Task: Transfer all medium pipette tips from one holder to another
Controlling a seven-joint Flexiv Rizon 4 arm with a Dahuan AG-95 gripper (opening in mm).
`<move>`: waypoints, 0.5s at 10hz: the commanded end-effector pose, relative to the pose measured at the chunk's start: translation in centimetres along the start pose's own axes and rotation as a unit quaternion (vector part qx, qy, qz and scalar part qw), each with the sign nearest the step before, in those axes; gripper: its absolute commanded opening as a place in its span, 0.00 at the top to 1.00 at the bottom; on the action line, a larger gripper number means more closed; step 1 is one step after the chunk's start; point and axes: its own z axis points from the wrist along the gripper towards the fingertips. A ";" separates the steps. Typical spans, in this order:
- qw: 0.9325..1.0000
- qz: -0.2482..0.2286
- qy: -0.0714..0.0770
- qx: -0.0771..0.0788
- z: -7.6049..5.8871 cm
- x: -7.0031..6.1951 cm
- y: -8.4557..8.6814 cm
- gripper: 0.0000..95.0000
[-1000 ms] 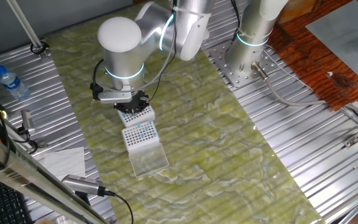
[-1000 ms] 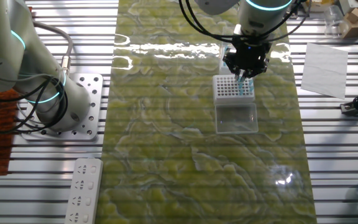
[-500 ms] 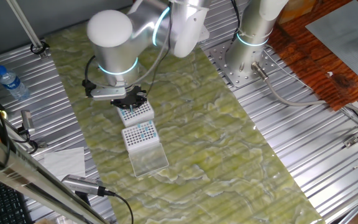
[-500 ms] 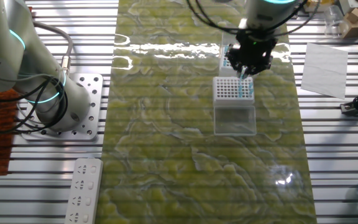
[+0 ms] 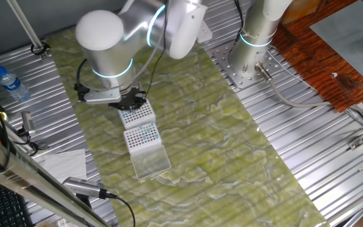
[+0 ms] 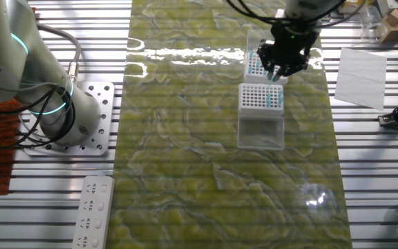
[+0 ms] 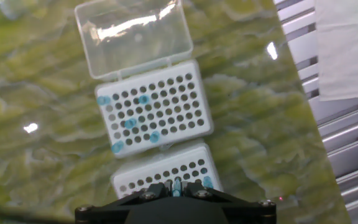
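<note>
The gripper hangs low over the nearer of two white racks in the hand view, its black fingers drawn together around a single blue-topped tip that shows between them. That rack sits at the bottom edge, with another blue tip standing in it just to the right of the fingers.

The second rack lies just beyond it, almost touching, its clear lid folded open flat on the far side. Most of its holes are dark and bare; a handful of the medium pipette tips stand scattered in it, mostly toward its left side.

From one fixed view the arm bends down over the rack farthest from the lid, and the other rack beside it shows a patch of blue dots. From the other fixed view the gripper is above the rack farther up the green mat, the lidded rack just below it
</note>
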 end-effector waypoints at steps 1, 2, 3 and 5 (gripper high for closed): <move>1.000 0.017 0.010 -0.021 -1.2 -0.8 0.0 1.00; 0.999 0.024 0.012 -0.025 -1.6 -1.2 0.1 1.00; 0.999 0.032 0.013 -0.027 -1.8 -1.6 0.2 1.00; 0.998 0.051 0.010 -0.029 -1.9 -2.9 0.2 1.00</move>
